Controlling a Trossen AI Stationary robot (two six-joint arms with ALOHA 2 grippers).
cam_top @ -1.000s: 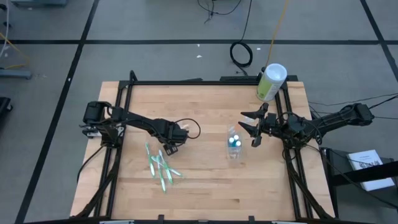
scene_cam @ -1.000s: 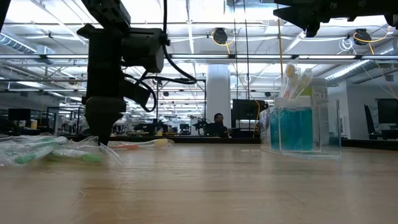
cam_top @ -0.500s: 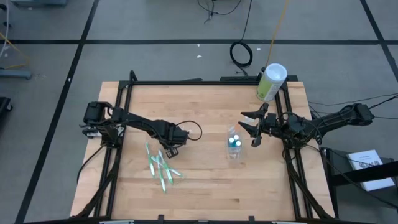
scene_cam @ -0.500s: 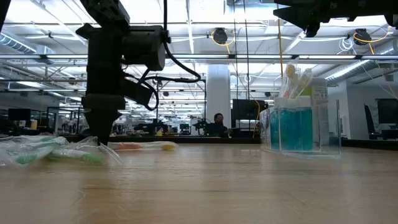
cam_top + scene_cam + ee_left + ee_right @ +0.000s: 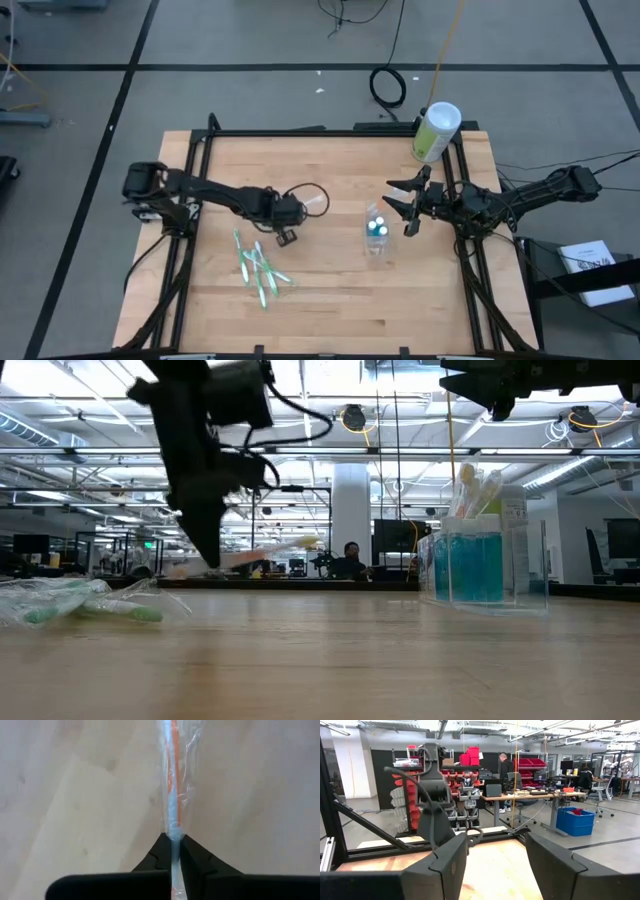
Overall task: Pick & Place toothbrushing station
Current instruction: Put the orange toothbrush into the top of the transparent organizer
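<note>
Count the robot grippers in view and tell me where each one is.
2. The left gripper is above the table's middle, left of the clear cup, shut on a wrapped toothbrush. The right gripper hangs open beside the cup, near the right edge.

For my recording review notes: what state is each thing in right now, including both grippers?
left gripper: shut on the wrapped toothbrush, raised off the table.
wrapped toothbrush: gripped at one end, lifted, roughly level.
toothbrush pile: lying loose on the table.
clear cup: upright, brushes standing inside.
right gripper: open, empty, above the table beside the cup.
green canister: upright, lid on.
</note>
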